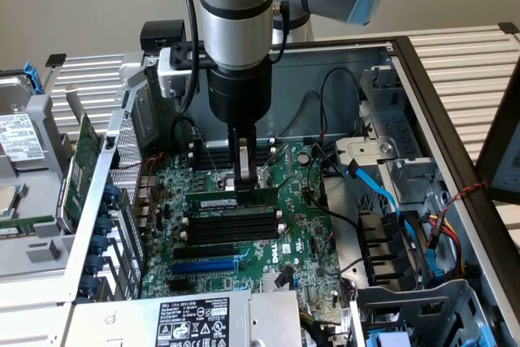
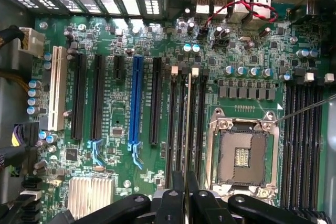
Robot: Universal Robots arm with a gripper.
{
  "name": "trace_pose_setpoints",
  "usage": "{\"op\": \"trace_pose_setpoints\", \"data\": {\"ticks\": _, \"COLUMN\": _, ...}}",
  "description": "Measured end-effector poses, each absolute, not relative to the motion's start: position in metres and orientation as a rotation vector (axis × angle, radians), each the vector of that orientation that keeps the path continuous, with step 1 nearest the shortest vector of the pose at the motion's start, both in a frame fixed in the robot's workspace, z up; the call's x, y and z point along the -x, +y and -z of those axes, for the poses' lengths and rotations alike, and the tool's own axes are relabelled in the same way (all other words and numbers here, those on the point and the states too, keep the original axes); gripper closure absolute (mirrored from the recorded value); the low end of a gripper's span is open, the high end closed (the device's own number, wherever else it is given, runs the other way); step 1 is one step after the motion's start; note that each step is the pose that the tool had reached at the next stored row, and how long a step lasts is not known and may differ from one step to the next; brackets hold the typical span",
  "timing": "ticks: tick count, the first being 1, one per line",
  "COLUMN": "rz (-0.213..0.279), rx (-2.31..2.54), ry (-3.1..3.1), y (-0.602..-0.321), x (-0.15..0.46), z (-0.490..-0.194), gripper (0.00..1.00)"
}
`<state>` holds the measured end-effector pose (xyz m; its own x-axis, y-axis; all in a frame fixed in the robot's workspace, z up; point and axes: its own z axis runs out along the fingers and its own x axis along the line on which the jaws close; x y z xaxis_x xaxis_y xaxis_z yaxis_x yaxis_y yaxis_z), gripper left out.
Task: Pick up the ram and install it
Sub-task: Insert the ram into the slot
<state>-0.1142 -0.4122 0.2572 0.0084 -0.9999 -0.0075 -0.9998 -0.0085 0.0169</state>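
Gripper (image 1: 244,183) is clamped on the ram (image 1: 231,198), which stands on edge at the slots (image 1: 231,229). Hold it upright and parallel to its slot. Press straight and evenly.

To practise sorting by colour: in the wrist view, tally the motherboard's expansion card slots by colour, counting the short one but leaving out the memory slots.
White slot: 1
Blue slot: 1
Black slots: 4
Total: 6

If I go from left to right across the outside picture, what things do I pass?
silver hard drive with white label → upright green expansion card → long thin green ram → blue cable → red and yellow wires
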Motion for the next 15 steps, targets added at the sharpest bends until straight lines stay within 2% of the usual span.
{"op": "trace_pose_setpoints", "data": {"ticks": 8, "rz": 0.052, "rx": -2.238, "ry": -2.218, "y": -0.416, "x": 0.1144, "z": -0.2536, "gripper": 0.87}}
{"op": "trace_pose_setpoints", "data": {"ticks": 15, "rz": 0.052, "rx": -2.238, "ry": -2.218, "y": -0.4161, "x": 0.1144, "z": -0.2525, "gripper": 0.87}}
